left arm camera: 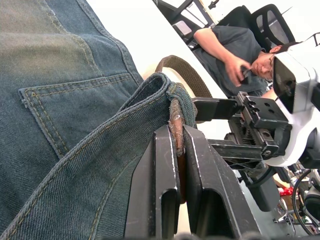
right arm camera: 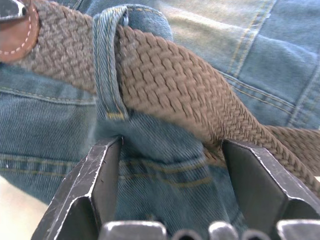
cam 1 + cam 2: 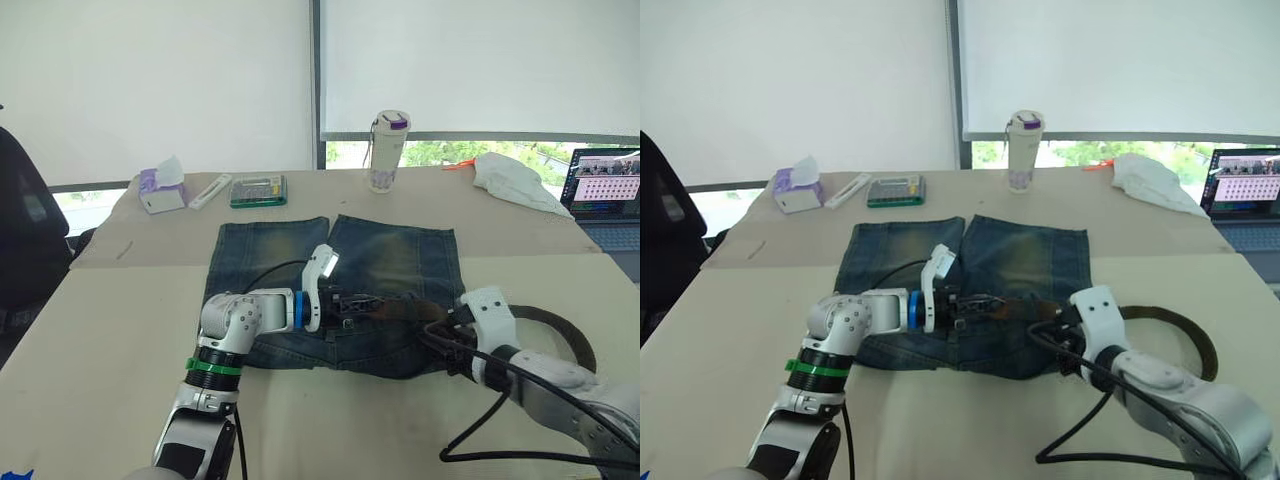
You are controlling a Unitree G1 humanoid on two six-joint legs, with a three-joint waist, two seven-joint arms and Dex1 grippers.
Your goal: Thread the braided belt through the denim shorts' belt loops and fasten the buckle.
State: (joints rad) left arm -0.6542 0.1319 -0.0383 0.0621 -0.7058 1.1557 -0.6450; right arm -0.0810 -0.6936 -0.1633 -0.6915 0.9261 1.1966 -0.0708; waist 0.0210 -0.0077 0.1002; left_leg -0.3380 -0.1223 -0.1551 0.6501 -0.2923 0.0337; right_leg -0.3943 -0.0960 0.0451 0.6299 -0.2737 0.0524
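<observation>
Beige table [image 3: 110, 330] under white window blinds; far edge is carrying a tissue box [image 3: 162, 190], a calculator [image 3: 258, 190], a white bottle w/ purple cap [image 3: 388, 150], a crumpled white cloth [image 3: 515, 182] and a laptop [image 3: 605, 195] at the robot's right.

The denim shorts [image 3: 395, 255] are lying flat mid-table, waistband twd the robot, legs pointing away. The braided belt [image 2: 170, 80] is running along the waistband; right wrist view is showing it passing under one of the belt loops [image 2: 107, 65], w/ a brown leather tab [image 2: 17, 35] on the strap just beside that loop. The rest of the strap is curving off the shorts in a loop on the table at the robot's right, behind the right arm.

Left gripper [image 1: 176, 150] is sitting over the waistband centre, fingers clenched on the belt end. Right gripper [image 2: 170, 175] is hovering at the waistband just right of it, fingers spread wide, straddling belt and denim, gripping nothing.

Left wrist view: a seated person [image 1: 235, 55] in a dark shirt in the bkgd.
</observation>
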